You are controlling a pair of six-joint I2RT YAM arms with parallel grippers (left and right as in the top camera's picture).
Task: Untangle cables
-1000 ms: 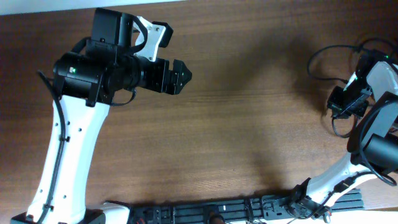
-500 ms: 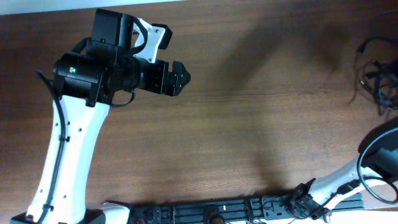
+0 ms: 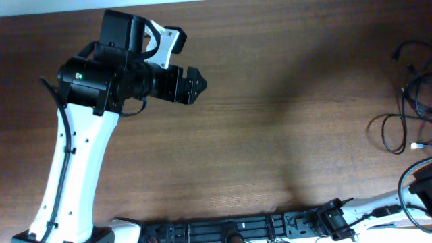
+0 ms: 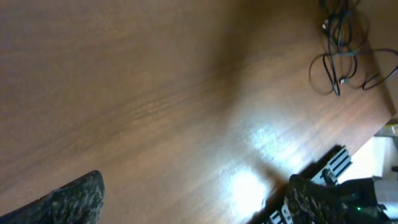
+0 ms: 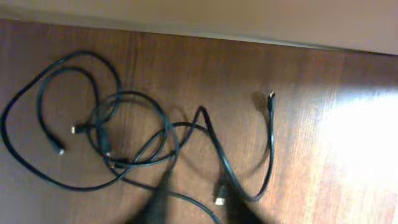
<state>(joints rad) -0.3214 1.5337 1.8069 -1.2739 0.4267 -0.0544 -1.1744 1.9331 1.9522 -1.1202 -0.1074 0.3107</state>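
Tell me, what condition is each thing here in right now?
cables, lying on the table in a loose tangle, loops crossing, plug ends free.
left end effector, open, empty, well away from the cables.
right end effector, blurred, fingers apart above the cables, nothing seen gripped.

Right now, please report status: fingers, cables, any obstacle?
Left fingers open, empty. Right fingers blurred, apart, over cables. These lie tangled on table, near its edge. No obstacle seen.
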